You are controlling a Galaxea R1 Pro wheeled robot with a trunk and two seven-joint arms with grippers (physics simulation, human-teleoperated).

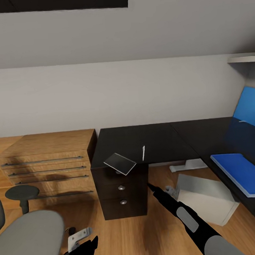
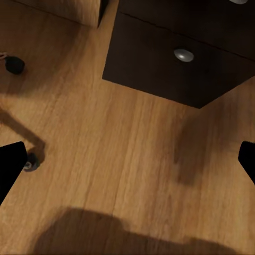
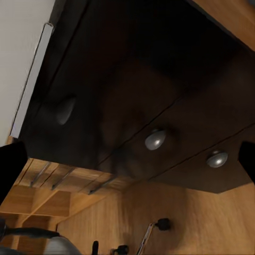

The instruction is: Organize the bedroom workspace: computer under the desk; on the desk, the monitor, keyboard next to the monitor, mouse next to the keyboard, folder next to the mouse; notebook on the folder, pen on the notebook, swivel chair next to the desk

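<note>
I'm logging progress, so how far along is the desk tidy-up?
Done: the folder lies on the desk, overhanging its corner; the computer sits under the desk. In hand: nothing, both jaws open. Left: the notebook and the pen lie apart on the desk, unstacked.

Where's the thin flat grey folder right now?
In the head view, the thin grey folder lies on the black desk, overhanging its front edge above the dark drawer unit, left of the slim white pen.
</note>
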